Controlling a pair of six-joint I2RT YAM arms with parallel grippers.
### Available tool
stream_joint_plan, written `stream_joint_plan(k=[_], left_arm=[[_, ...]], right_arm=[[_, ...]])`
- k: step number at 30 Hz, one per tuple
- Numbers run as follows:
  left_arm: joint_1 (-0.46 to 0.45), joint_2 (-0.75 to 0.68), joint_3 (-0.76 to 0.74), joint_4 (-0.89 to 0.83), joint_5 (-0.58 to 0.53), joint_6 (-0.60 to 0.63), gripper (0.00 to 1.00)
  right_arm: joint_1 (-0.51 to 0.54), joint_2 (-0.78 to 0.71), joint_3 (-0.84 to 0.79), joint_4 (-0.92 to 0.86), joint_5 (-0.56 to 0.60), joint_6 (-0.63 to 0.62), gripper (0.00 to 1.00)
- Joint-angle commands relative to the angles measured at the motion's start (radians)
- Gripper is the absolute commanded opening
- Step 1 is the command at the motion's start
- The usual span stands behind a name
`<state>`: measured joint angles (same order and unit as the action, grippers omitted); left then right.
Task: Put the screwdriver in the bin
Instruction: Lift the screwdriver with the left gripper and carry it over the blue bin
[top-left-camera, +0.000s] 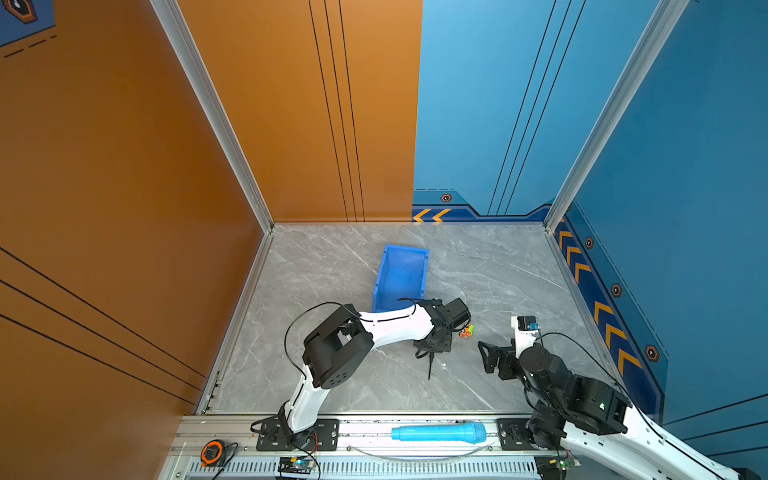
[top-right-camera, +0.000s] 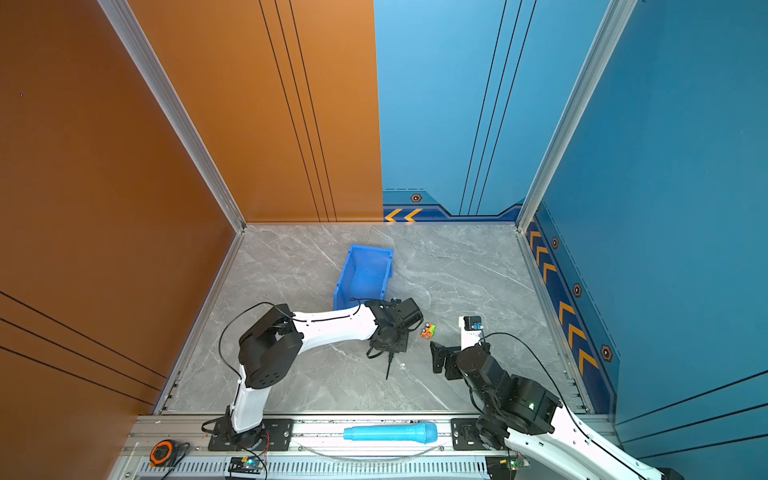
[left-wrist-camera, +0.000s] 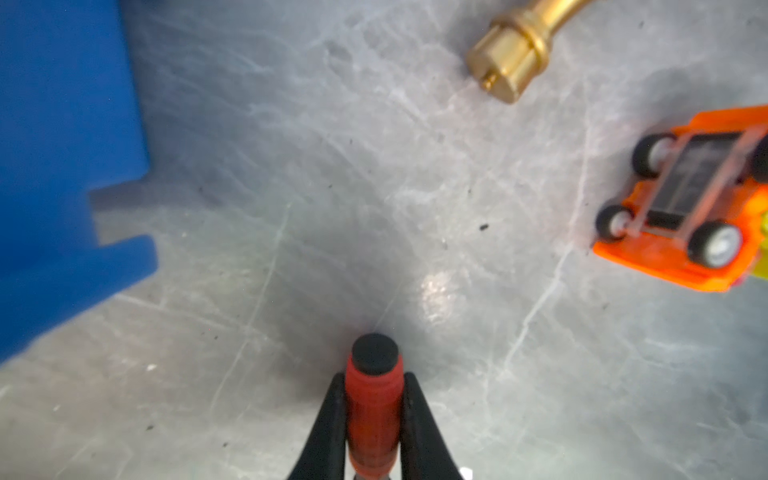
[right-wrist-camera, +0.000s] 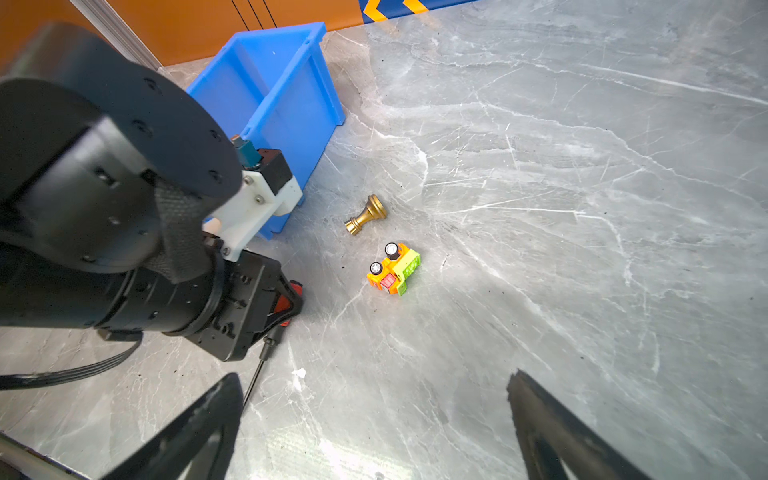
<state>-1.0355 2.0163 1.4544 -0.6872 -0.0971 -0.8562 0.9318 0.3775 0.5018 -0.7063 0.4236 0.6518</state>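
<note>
While the right tool (right-wrist-camera: 374, 376) hangs near the front with its jaws wide apart and nothing between them, the left tool (left-wrist-camera: 374, 379) is clamped on the screwdriver (left-wrist-camera: 374, 419) by its red handle, shaft pointing frontward over the worktop (top-left-camera: 498, 270). Just beyond are a tipped toy car (right-wrist-camera: 392, 270) and a brass fitting (right-wrist-camera: 365, 216). The blue bin (top-left-camera: 401, 272) is farther back; the screwdriver is outside it, near its front corner.

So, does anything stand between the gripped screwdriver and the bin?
Nothing visible. The left gripper is shut on the screwdriver close beside the bin; the brass fitting and toy car lie off to the side.
</note>
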Motion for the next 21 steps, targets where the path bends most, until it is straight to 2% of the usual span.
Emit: stream_joint_plan(k=[1,6,12,17,21], left_arm=[[-0.008,-0.116,-0.032,-0.037,-0.035,0.041,0.0],[0.028,-0.246,-0.085,-0.046,-0.044,0.062,0.0],[0.149,-0.333,-0.061,-0.075,-0.03,0.134,0.0],[0.285,-0.312,0.016,-0.075,0.004,0.211,0.0],[0.385,-0.242,0.101,-0.074,0.036,0.265,0.0]], right_arm=[[0.006,0.016,0.004,0.008,0.017,-0.007,1.0],[0.006,0.076,0.022,0.067,0.007,-0.042,1.0],[0.005,0.2,0.06,0.187,-0.044,-0.116,1.0],[0.006,0.305,0.095,0.326,-0.118,-0.198,1.0],[0.004,0.409,0.136,0.403,-0.158,-0.243,1.0]])
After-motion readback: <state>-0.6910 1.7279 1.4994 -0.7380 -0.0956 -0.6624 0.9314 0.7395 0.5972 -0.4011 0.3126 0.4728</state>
